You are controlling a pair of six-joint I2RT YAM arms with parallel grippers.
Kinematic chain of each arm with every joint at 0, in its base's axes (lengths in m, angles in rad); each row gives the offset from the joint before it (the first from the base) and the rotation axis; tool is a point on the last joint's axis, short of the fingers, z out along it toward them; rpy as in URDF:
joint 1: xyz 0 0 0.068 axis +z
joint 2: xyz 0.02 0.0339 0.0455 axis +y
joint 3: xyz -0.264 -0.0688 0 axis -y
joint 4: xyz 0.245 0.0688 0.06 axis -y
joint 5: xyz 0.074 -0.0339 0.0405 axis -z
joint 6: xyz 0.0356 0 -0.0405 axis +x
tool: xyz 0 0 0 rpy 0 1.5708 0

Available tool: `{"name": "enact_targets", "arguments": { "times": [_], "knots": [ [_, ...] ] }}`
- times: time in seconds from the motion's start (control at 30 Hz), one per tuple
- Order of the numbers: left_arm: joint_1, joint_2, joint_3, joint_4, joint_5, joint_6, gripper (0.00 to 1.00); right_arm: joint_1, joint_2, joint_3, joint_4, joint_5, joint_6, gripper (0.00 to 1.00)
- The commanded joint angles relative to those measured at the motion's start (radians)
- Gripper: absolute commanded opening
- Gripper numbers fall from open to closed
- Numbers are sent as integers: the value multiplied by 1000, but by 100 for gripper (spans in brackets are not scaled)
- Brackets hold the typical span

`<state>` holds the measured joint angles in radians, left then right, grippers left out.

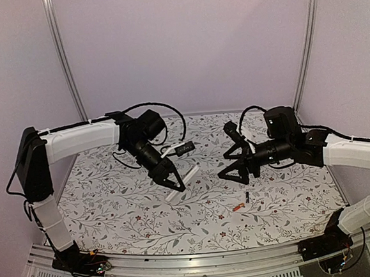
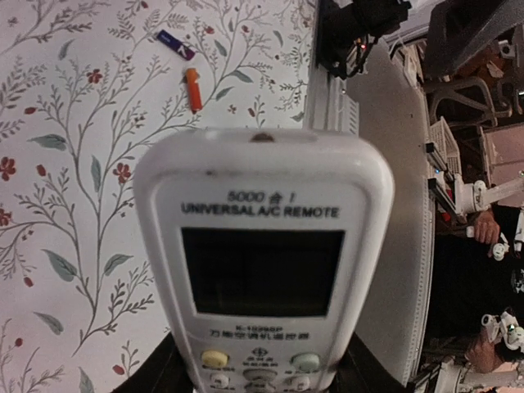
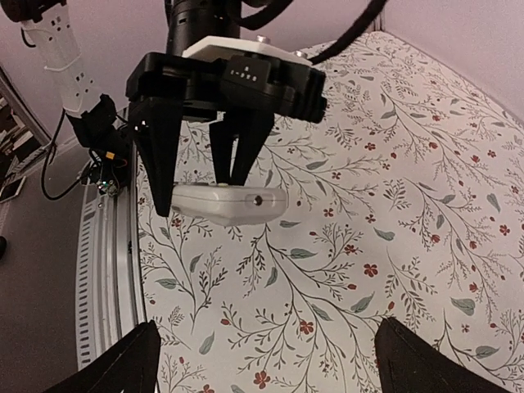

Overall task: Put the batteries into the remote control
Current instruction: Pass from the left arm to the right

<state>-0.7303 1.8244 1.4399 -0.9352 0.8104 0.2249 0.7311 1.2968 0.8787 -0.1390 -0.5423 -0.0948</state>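
Tiny black and orange-red cylinder batteries lie on floral desk just near-side of the spread right tool; left tool pinches slim white plastic remote.

The slim white plastic remote control is smooth and faintly glossy. The floral-printed table covering appears matt; the grooved silver metal rail at its edge shows dull sheen.
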Motion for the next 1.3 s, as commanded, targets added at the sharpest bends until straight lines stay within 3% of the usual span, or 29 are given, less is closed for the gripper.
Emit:
{"name": "enact_targets", "arguments": {
  "times": [0.0,0.27,0.63,1.07,1.2,1.27],
  "knots": [
    [-65,46,83,-186,246,173,28,112,-74,-12,-11,58,-82,91],
    [-192,52,139,-311,411,299,32,274,-161,42,-129,95,-140,88],
    [-301,113,237,-491,496,460,33,436,-189,77,-119,78,-169,69],
    [-307,158,295,-608,531,581,34,476,-186,87,-128,56,-168,26],
    [-305,166,304,-628,534,601,39,475,-186,88,-126,61,-156,13],
    [-303,163,303,-620,536,603,48,475,-189,86,-122,67,-148,8]
  ]
}}
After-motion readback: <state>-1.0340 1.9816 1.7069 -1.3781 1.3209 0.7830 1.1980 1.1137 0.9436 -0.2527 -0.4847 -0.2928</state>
